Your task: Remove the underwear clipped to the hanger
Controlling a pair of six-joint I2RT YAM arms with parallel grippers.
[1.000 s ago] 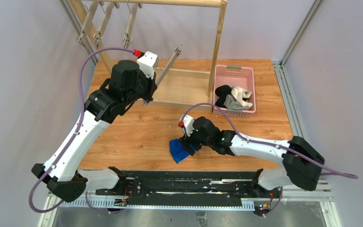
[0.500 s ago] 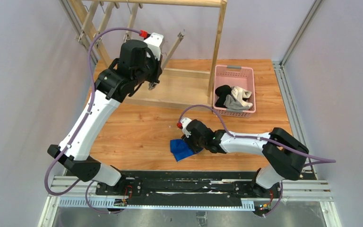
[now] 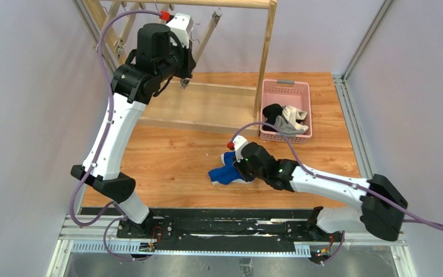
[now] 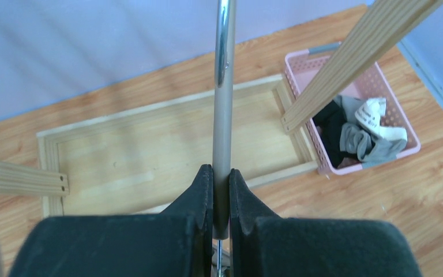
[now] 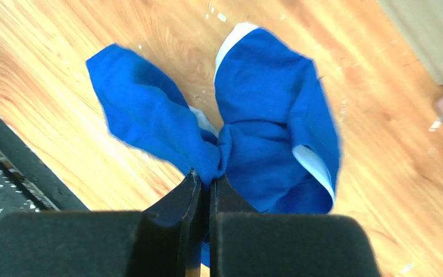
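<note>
The right gripper (image 5: 206, 183) is pinched shut on a bunched fold in the middle of the bright blue cloth briefs with white trim (image 5: 265, 133). The briefs spread out low at the wooden counter (image 3: 173, 156), near its front edge and right of centre; whether they rest on it cannot be told. The left gripper (image 4: 221, 176) is raised near the middle, toward the back, its jaws closed around the slim grey metal hanger bar (image 4: 224, 86) beside the pale wooden rack (image 3: 265, 57). At the far right, just beside the rack's post, the pink plastic basket (image 3: 285, 85) holds the black cloth briefs (image 3: 272, 112) and the grey cloth briefs (image 3: 291, 122), heaped together.
</note>
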